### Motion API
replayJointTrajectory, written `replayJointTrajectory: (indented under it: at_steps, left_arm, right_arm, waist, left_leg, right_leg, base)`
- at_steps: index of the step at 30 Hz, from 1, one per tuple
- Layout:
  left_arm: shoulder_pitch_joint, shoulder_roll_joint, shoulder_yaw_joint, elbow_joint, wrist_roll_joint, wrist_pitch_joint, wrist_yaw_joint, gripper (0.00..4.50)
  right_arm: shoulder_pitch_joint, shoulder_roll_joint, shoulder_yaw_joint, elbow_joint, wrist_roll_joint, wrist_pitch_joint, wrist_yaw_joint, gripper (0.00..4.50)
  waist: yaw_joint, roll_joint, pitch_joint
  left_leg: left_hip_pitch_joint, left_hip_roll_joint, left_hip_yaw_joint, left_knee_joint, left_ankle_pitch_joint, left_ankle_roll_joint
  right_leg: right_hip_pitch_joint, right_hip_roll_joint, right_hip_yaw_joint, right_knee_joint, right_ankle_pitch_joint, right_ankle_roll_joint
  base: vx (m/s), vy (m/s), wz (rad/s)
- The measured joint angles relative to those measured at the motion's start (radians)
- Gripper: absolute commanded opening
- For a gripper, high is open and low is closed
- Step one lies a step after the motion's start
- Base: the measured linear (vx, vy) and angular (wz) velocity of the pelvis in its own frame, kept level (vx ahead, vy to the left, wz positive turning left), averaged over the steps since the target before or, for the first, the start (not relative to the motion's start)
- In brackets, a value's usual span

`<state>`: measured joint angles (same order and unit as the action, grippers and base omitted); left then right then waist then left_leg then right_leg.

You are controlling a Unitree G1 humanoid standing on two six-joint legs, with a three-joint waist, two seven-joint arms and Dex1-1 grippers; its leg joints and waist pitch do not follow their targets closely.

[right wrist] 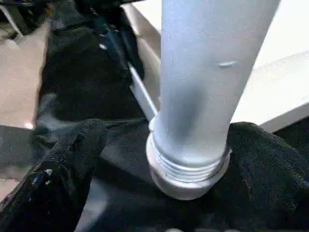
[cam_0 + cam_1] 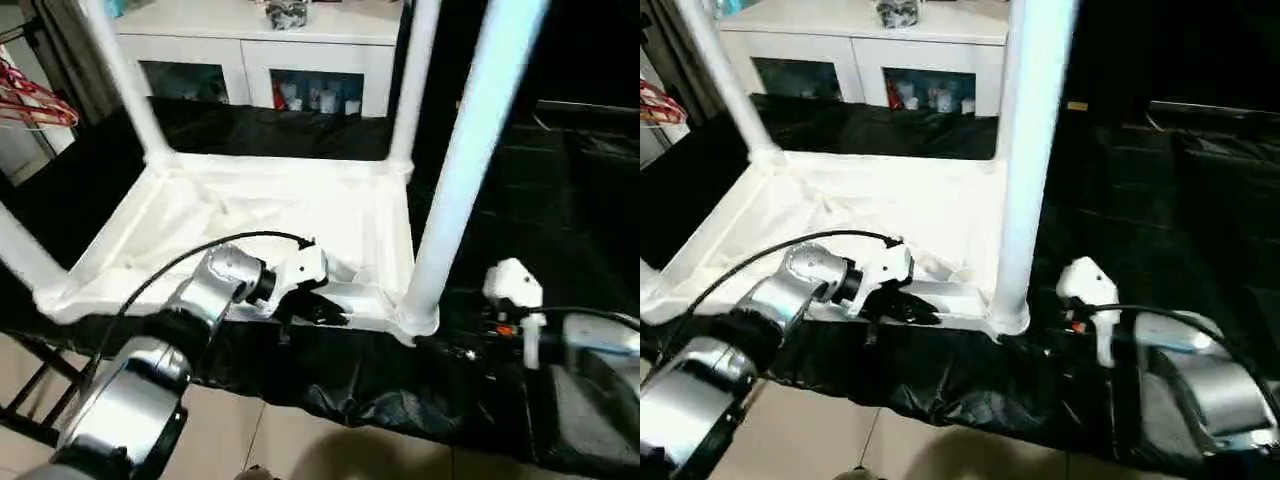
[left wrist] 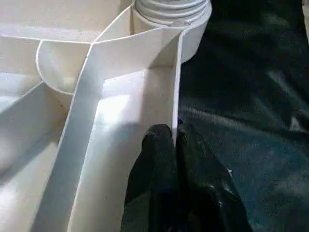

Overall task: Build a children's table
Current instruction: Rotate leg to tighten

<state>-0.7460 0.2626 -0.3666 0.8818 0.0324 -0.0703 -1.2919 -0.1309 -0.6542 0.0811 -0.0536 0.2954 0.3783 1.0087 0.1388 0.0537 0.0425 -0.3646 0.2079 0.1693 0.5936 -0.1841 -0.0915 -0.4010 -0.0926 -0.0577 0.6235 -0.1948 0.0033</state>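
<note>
The children's table [image 2: 270, 215] lies upside down on a black cloth [image 2: 400, 385] so its sockets face up for the legs; the left gripper [image 3: 175, 145] is clamped on the table's near rim at about 6 o'clock, seemingly to steady it; the right gripper [image 1: 188, 159] stands spread either side of the near right leg [image 2: 455, 170] at 4 o'clock, whose thread still shows, judged not fully screwed home; the table is all white, ribbed underneath, four legs upright.

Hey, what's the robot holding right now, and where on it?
The left pincer is clamped on the near rim of the upturned white table top, close to the corner leg. The right pincer's fingers stand open either side of that leg's base, holding nothing.
</note>
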Motion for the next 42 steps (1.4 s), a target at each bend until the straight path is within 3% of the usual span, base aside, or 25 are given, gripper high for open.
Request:
replayJointTrajectory:
  at_steps: [4, 8, 21, 23, 28, 32, 37, 42]
  left_arm:
    - [0.049, 0.001, 0.008, -0.090, -0.007, 0.034, 0.034, 0.01]
    - [0.080, 0.007, 0.010, -0.165, -0.008, 0.074, 0.042, 0.00]
    - [0.119, 0.047, 0.019, -0.269, -0.008, 0.159, 0.066, 0.00]
    - [0.120, 0.048, 0.020, -0.271, -0.009, 0.166, 0.074, 0.00]
    - [0.119, 0.049, 0.030, -0.270, -0.008, 0.187, 0.094, 0.00]
    - [0.109, 0.029, 0.044, -0.255, 0.000, 0.216, 0.159, 0.00]
    - [0.065, -0.055, 0.059, -0.188, 0.026, 0.251, 0.299, 0.00]
    - [0.041, -0.136, 0.077, -0.143, 0.057, 0.271, 0.457, 0.00]
  right_arm:
    - [-0.076, 0.053, 0.043, 0.101, -0.068, -0.020, -0.061, 4.50]
    - [-0.121, 0.084, 0.049, 0.147, -0.073, -0.020, -0.082, 4.32]
    - [-0.180, 0.128, 0.087, 0.240, -0.091, -0.064, -0.054, 3.23]
    - [-0.188, 0.135, 0.087, 0.257, -0.094, -0.070, -0.054, 2.90]
    - [-0.199, 0.174, 0.081, 0.294, -0.096, -0.087, -0.098, 2.76]
    - [-0.205, 0.262, 0.048, 0.340, -0.109, -0.104, -0.220, 2.74]
    - [-0.231, 0.397, -0.009, 0.397, -0.156, -0.102, -0.473, 2.72]
    - [-0.315, 0.557, -0.086, 0.516, -0.191, -0.108, -0.791, 2.72]
  waist:
    - [-0.002, -0.001, 0.000]
    - [0.001, -0.002, 0.001]
    - [-0.035, -0.013, 0.006]
    - [-0.038, -0.013, 0.006]
    - [-0.046, -0.018, 0.004]
    - [-0.051, -0.023, 0.003]
    - [-0.048, -0.027, 0.000]
    - [-0.050, -0.030, -0.003]
  left_leg:
    - [-0.001, 0.000, 0.000, -0.001, 0.000, 0.000]
    - [-0.003, 0.000, 0.000, -0.001, -0.001, 0.001]
    - [-0.003, 0.000, 0.001, -0.002, -0.001, 0.001]
    - [-0.003, 0.000, 0.001, -0.003, -0.001, 0.001]
    - [-0.002, 0.000, 0.001, -0.002, 0.000, 0.001]
    - [-0.001, 0.000, 0.001, -0.002, 0.000, 0.000]
    - [-0.001, 0.000, 0.001, -0.003, 0.000, -0.001]
    - [0.001, -0.001, 0.000, -0.003, 0.000, -0.001]
  right_leg:
    - [-0.001, 0.000, 0.000, 0.000, 0.000, 0.000]
    - [-0.003, 0.000, -0.001, -0.001, -0.001, 0.001]
    - [-0.003, 0.000, 0.000, -0.001, -0.001, 0.001]
    - [-0.003, 0.000, 0.000, -0.001, -0.001, 0.001]
    - [-0.003, 0.001, 0.000, -0.001, 0.000, 0.000]
    - [-0.003, 0.001, 0.000, 0.000, 0.000, 0.000]
    - [-0.001, 0.000, 0.000, -0.001, 0.001, -0.001]
    - [0.000, 0.000, 0.001, -0.002, 0.001, -0.001]
  base:
    - [0.000, 0.000, 0.00]
    - [0.000, 0.000, 0.00]
    - [0.000, 0.000, 0.00]
    - [0.000, 0.000, 0.00]
    - [0.000, 0.000, 0.00]
    - [0.000, 0.000, 0.00]
    - [0.000, 0.000, 0.00]
    - [0.000, 0.000, 0.00]
